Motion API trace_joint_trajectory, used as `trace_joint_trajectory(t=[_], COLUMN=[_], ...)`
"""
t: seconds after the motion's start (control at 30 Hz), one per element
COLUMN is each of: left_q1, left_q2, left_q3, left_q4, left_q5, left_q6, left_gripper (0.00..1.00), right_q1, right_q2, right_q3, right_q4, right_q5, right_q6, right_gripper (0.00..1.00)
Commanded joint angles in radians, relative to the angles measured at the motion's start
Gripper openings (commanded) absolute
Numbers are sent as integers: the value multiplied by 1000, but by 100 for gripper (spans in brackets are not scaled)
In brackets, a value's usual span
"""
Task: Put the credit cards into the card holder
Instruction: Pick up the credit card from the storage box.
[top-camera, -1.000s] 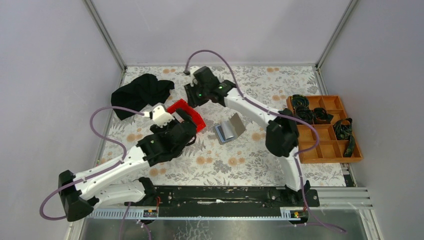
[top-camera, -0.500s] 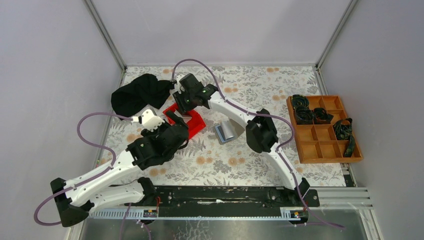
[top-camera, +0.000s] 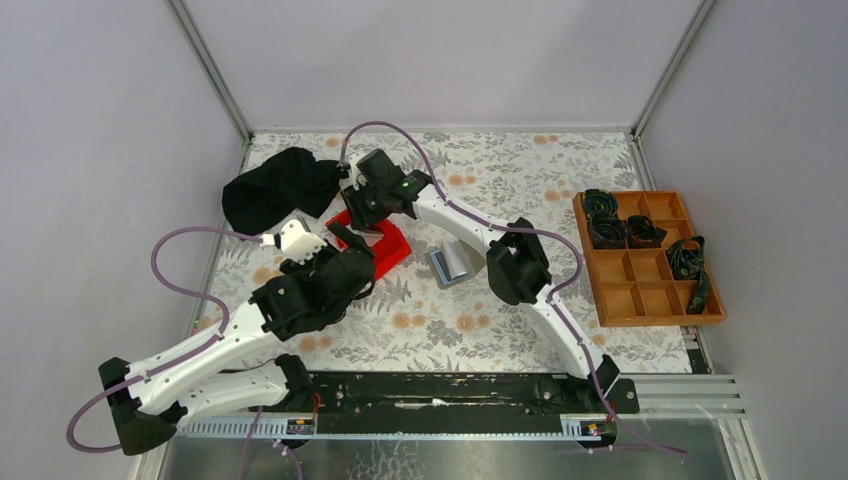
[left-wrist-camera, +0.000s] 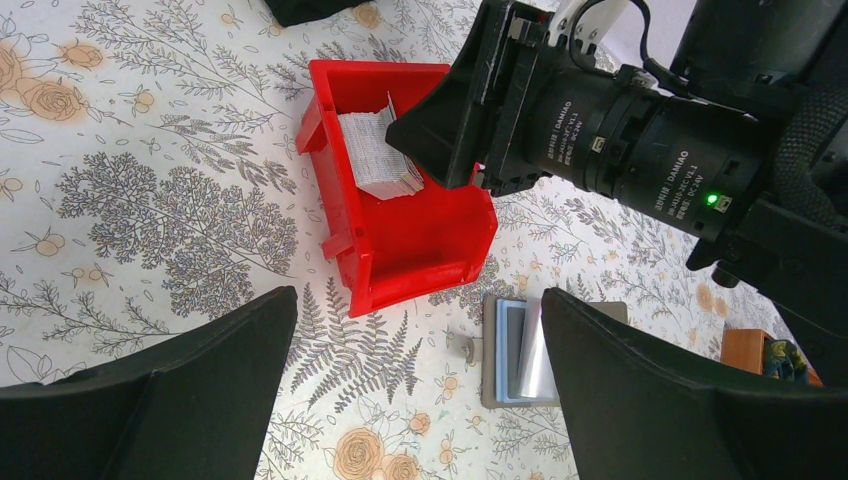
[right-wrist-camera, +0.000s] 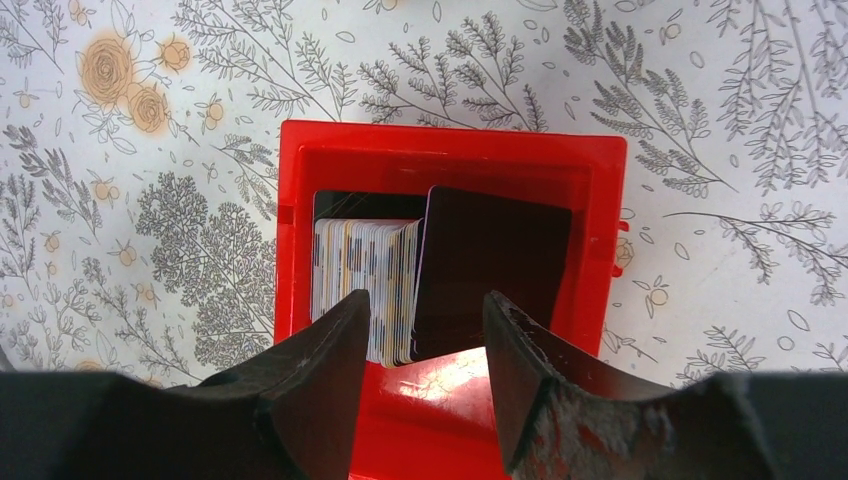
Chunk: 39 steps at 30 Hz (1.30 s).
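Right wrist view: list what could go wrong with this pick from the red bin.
1. The credit cards stand packed on edge in the red bin; the right end effector, jaws apart above them, may pinch several at once.
2. The dark card leans loose and could get knocked flat.
3. The open left end effector hovers close beside the bin; the arms might collide.

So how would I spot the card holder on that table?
On the flowered table, find the red bin left of centre. Just right of it, seen from above, lies the card holder, open, with light blue showing inside. Unlike the deep bin and the big orange tray, it is small, flat and grey.
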Motion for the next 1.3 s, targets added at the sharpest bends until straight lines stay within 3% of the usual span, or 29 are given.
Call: trace_joint_trajectory(t=[0.0,0.4,0.63,1.27], left_q1=[2,8,11,13], left_q2=[-5,-26,-38,-36], left_q3=[-5,-16,-30,-53], left_q4=[-27,-30,-33,-10], left_q5=[-38,-37,-34,-20], left_q6=[-20,3,2,-15], left_gripper=[99,99,98,98], right_q1=[8,7,7,8], right_q2=[16,75,73,4], right_q3=[51,78,78,49], right_q4=[33,60,69,84], right_q5=[-52,-157,-183,-191], right_q6=[0,59,81,105], right_gripper=[53,52,37,35])
